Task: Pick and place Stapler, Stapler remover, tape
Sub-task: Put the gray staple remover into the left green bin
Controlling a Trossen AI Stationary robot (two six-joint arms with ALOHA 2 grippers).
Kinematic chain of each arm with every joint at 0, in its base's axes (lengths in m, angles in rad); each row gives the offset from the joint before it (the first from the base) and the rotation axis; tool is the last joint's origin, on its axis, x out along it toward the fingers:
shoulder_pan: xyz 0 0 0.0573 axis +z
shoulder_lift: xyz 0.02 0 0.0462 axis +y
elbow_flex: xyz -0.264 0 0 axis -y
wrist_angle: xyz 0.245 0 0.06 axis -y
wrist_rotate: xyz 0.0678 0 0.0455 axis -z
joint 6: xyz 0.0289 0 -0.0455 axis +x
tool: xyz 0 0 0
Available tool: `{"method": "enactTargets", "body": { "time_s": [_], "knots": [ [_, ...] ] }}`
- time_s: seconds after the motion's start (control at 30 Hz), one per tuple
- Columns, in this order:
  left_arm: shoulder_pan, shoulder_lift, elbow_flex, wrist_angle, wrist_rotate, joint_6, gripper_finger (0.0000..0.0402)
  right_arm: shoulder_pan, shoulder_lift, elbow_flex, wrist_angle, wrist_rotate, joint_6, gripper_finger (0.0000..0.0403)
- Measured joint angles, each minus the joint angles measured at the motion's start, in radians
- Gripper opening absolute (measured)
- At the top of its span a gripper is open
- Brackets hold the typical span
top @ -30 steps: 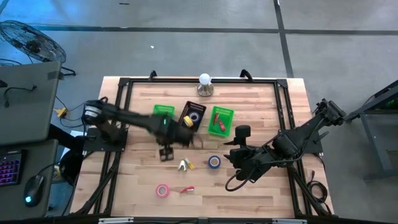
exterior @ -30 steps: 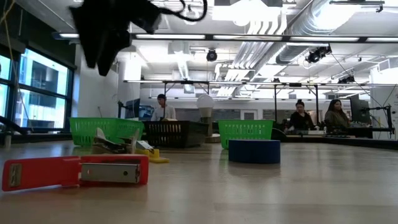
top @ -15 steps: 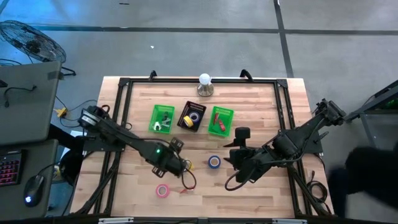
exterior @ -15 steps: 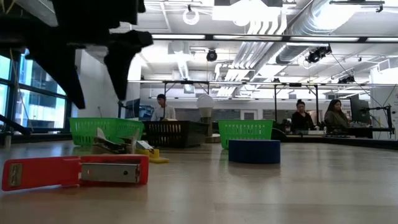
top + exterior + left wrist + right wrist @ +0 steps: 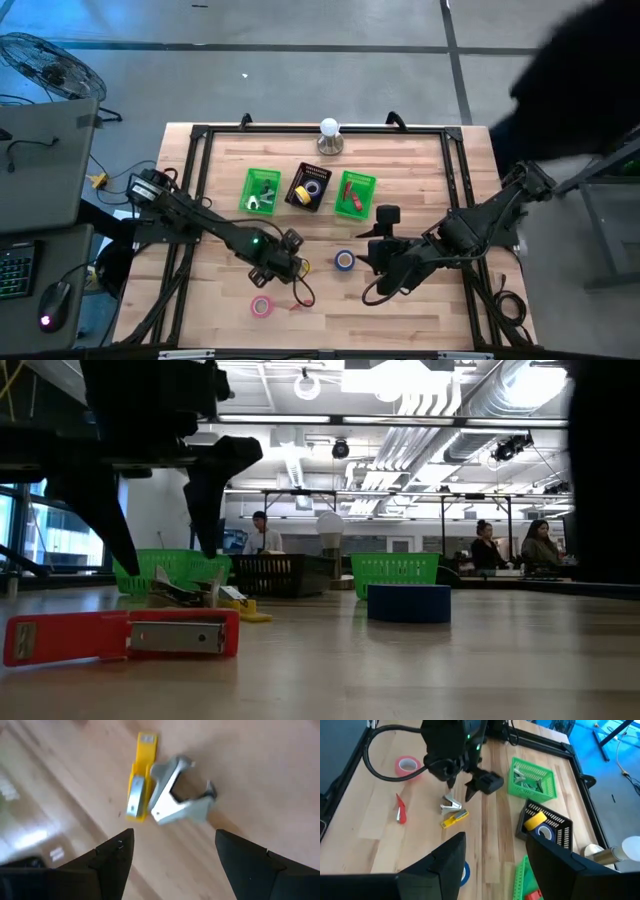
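Although I looked for lettering on the things on the table [image 5: 420,300], no brand or label could be read; the red stapler [image 5: 120,636] showed only a plain metal plate on its side.

The left gripper [image 5: 461,783] hung just above the staple remover [image 5: 177,795], its fingers [image 5: 107,865] spread wide with nothing between them. That silver remover lay touching a small yellow stapler [image 5: 138,795] on the bare wood. A pink tape roll [image 5: 262,306] sat near the table's front edge, with the red stapler just beside it. The blue tape roll [image 5: 344,260] lay between the two arms. Yellow tape [image 5: 534,821] rested in the black basket [image 5: 555,822], above another roll. That basket stood between two green baskets [image 5: 262,190], and the right-hand one [image 5: 355,194] held something red.

The right gripper [image 5: 492,865] waited near the blue roll, released and holding nothing.

From table level, the left arm's dark bulk blocked much of the view on that side. A lamp [image 5: 329,136] stood at the far edge. People sat at desks in the room beyond, and a dark blurred shape covered the upper right corner from above.
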Motion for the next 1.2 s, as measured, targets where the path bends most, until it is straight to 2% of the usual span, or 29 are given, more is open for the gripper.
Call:
{"method": "enactTargets", "body": {
  "time_s": [0.2,0.57,0.77,0.97,1.07,1.2],
  "knots": [
    [0.0,0.0,-0.035,0.11,0.037,0.05,0.0273,0.0,0.0,0.0,0.035,0.0,-0.006,0.0199],
    [0.0,0.052,-0.035,0.184,0.105,0.093,0.0273,0.0,0.0,0.0,0.041,-0.002,0.002,0.0199],
    [0.0,0.107,-0.03,0.21,0.105,0.163,0.0273,-0.001,0.0,0.0,0.054,-0.004,0.004,0.0199],
    [0.0,0.118,-0.03,0.234,0.08,0.168,0.0272,-0.001,0.0,0.0,0.057,-0.013,0.005,0.0199],
    [0.0,0.118,-0.03,0.245,0.074,0.172,0.0259,-0.001,0.0,0.0,0.063,-0.013,0.005,0.0199],
    [0.0,0.12,-0.031,0.254,0.065,0.172,0.0212,-0.001,0.0,0.0,0.064,-0.013,0.005,0.0199]
  ]
}}
